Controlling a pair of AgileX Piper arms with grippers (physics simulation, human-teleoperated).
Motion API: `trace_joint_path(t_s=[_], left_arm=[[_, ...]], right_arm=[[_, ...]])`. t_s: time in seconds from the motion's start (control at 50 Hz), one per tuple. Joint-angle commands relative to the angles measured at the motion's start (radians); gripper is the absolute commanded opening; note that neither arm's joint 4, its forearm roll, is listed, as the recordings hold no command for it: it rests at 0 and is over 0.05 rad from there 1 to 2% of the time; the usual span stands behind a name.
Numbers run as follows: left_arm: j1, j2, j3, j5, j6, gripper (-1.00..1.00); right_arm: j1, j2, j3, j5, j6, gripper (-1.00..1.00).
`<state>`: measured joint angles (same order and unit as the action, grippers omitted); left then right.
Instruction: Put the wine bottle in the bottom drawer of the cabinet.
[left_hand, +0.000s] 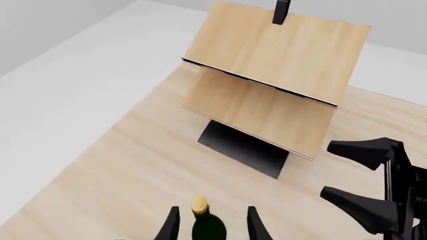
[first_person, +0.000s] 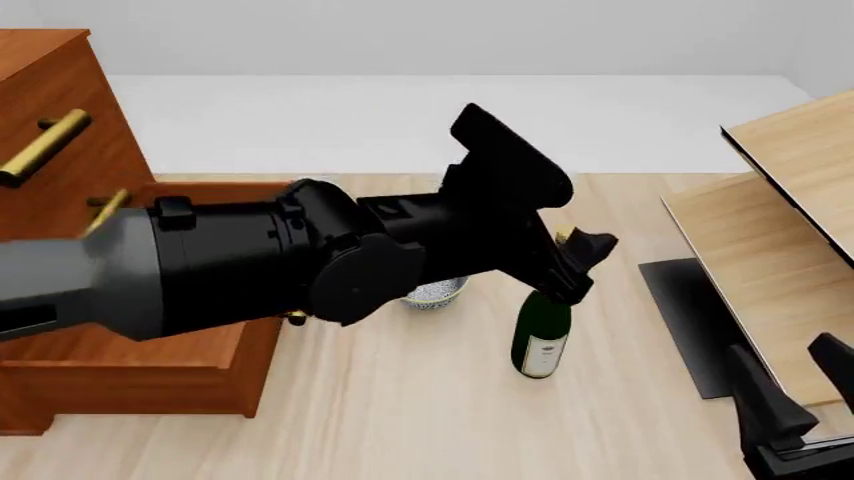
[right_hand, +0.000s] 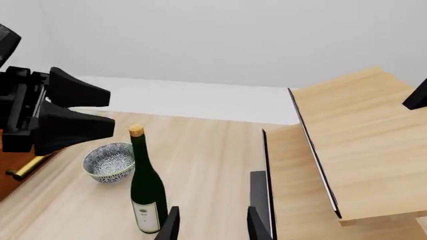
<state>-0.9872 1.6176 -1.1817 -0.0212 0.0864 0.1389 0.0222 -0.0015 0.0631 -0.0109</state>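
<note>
The wine bottle (first_person: 541, 341) stands upright on the bench (first_person: 400, 420), just beside a small speckled bowl (first_person: 435, 291) and well apart from the cabinet (first_person: 54, 130) at the left. The left gripper (first_person: 577, 262) hangs at the bottle's neck with its fingers apart; in the left wrist view the cork sits between the two fingertips, with a gap on each side, so nothing is clamped yet.

The step in hand looks like the grasp. To do it well, the gripper should probably drop a little lower, past the cork onto the dark glass of the neck or shoulder, and stay centred before closing, since an off-centre squeeze on a tall, slim bottle could tip it toward the bowl. A firm hold matters too (smooth glass may slip once lifted).

The right gripper (right_hand: 210, 225) is also spread wide, holding nothing, low at the right near a slanted pale wood rack (first_person: 787, 240).

The bottom drawer (first_person: 147, 370) is pulled out from the cabinet, though the left arm covers most of its inside, so I cannot tell what it holds. The bowl appears empty in the right wrist view.
</note>
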Motion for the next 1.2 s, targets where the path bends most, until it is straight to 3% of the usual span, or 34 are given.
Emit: trace_joint_path(t_s=[0.02,1.2], left_arm=[[-0.01,0.037,0.0,-0.027,0.004,1.0],[0.019,0.15,0.035,-0.145,-0.026,1.0]], right_arm=[[0.001,-0.001,0.0,0.002,0.0,1.0],[-0.002,0.005,0.001,0.004,0.005,1.0]])
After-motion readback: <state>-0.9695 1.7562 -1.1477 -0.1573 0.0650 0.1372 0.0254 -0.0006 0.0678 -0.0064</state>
